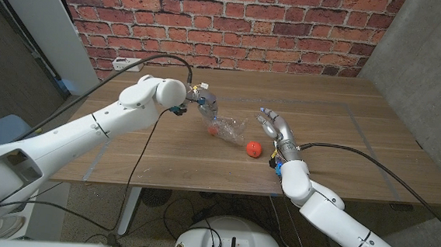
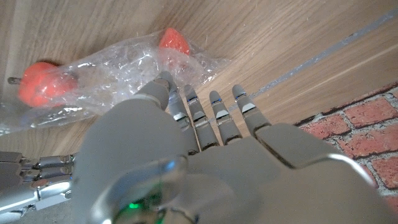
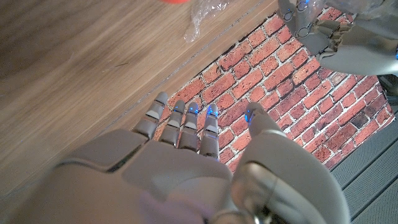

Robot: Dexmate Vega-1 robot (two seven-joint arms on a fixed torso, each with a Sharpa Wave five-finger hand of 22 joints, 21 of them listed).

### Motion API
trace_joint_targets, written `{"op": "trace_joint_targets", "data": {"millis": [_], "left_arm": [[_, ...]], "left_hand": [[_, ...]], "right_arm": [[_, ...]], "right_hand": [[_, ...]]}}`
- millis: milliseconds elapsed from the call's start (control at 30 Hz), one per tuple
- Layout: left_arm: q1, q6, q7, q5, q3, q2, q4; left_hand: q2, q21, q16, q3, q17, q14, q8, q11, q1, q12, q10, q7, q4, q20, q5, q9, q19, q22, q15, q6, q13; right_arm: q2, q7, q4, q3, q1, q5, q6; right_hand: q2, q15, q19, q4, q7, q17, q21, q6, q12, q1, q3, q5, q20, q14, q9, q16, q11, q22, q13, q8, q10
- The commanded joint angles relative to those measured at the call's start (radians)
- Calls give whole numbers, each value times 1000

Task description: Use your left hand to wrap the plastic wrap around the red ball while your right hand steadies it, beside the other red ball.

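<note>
Crumpled clear plastic wrap lies mid-table. One red ball sits under it. A second red ball lies bare on the wood at the wrap's other end. My left hand reaches over the wrap with its fingers partly closed, gripping the film. My right hand stands open to the right of the bare ball, apart from it and from the wrap.
The wooden table runs back to a red brick wall. A white socket strip with a black cable lies at the back left. My left arm crosses the table's left side.
</note>
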Motion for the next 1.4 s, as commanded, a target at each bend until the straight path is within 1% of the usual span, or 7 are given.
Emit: {"op": "trace_joint_targets", "data": {"millis": [33,133,233,433,567,867,1400], "left_arm": [[-85,6,-24,153,80,-74,88],[-99,-3,-14,152,83,-101,134],[-113,-13,0,149,89,-126,182],[-131,-35,42,125,95,-165,260],[-143,-52,78,103,100,-190,309],[-156,-85,171,45,104,-229,389],[-186,-137,296,138,205,-252,479]], "left_hand": [[-4,1,-4,-1,2,-3,7,-11,-5,-6,6,90,-6,-5,-1,0,-1,1,-41,109,5],[-4,2,-4,-1,2,-4,7,-12,-8,-7,6,89,-6,-6,-2,-1,-1,1,-41,110,6],[-4,2,-5,0,2,-5,6,-13,-10,-9,4,88,-7,-7,-3,-3,-1,0,-42,109,7],[-3,4,-4,1,2,-4,5,-13,-13,-11,4,87,-8,-9,-5,-5,1,0,-44,108,8],[-2,6,-3,2,2,-4,5,-11,-17,-11,8,87,-8,-12,-6,-7,5,0,-44,108,10],[0,11,0,5,2,5,5,-13,-22,-11,18,89,-11,-16,-8,-11,13,-1,-47,111,12],[-14,13,-3,6,0,5,5,-20,-22,-14,22,83,-27,-17,-11,-19,12,-2,-51,114,17]], "right_arm": [[8,-23,6,0,-7,-53,2],[14,-36,0,-11,-1,-87,-32],[20,-33,-3,-20,10,-109,-70],[14,8,-14,-20,27,-102,-107],[7,70,-41,-38,65,-103,-206],[0,177,-51,-102,170,-106,-385],[45,177,35,-183,289,-142,-442]], "right_hand": [[-16,-8,-8,-17,4,-5,-6,10,-12,17,-2,5,6,-23,3,-16,-12,1,0,5,-25],[-54,-1,-17,-18,7,-12,-12,-14,-23,4,-27,-13,11,-52,4,-33,-20,-1,-2,-4,-65],[-87,1,-47,-16,-13,-19,-28,-77,-33,-5,-52,-35,14,-110,6,-61,-38,-1,-4,-16,-131],[-121,18,-86,-9,-17,-23,-47,-147,-34,-25,-82,-48,15,-163,5,-81,-31,-2,-7,-20,-192],[-146,32,-136,1,-22,-23,-66,-180,-33,-51,-107,-44,24,-205,5,-94,-23,-2,-8,-17,-229],[-144,41,-177,-1,-13,-25,-78,-157,-30,-45,-111,-38,29,-249,5,-104,-14,-3,-10,-1,-250],[-121,40,-237,-4,-27,-31,-84,-282,-36,-12,-107,-34,16,-326,5,-109,-22,-4,-14,-22,-349]]}}
